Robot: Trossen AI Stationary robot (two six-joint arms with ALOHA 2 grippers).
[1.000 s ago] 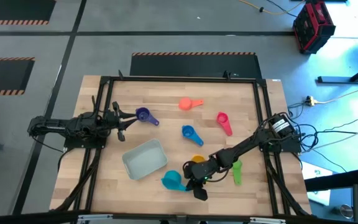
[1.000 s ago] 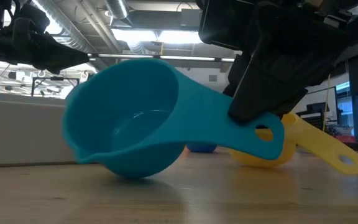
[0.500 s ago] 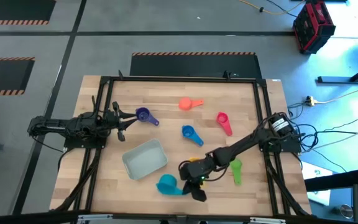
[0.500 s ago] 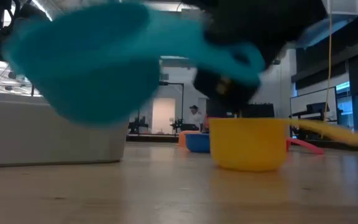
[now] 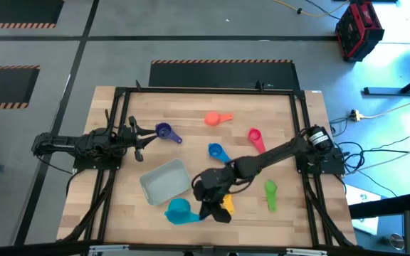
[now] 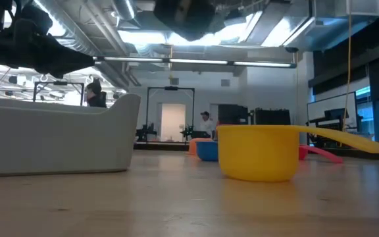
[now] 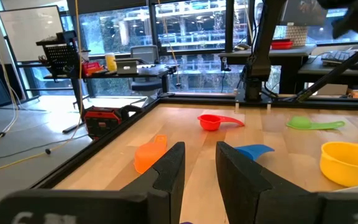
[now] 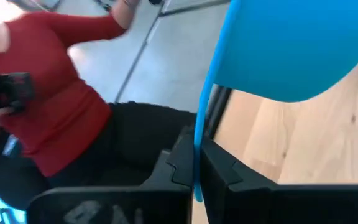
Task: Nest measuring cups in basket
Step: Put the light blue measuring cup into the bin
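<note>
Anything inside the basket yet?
Nothing visible: from above, the basket interior is bare pale plastic. Its corner nearest the right end effector, which holds the teal cup just outside the basket, is just clear of the arm.

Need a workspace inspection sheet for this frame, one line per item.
Surface: wooden table, black frame around it.
Job's things: teal cup held off the table beside the basket; yellow cup, blue cup, purple cup, orange cup, pink-red cup, green cup loose on the table.
Clutter: nothing seen.
Grippers: right pincer shut on the teal cup's handle; left pincer waits at the left edge, fingers apart.
Cables: wires trail right of the table.
Surroundings: person in red nearby.
</note>
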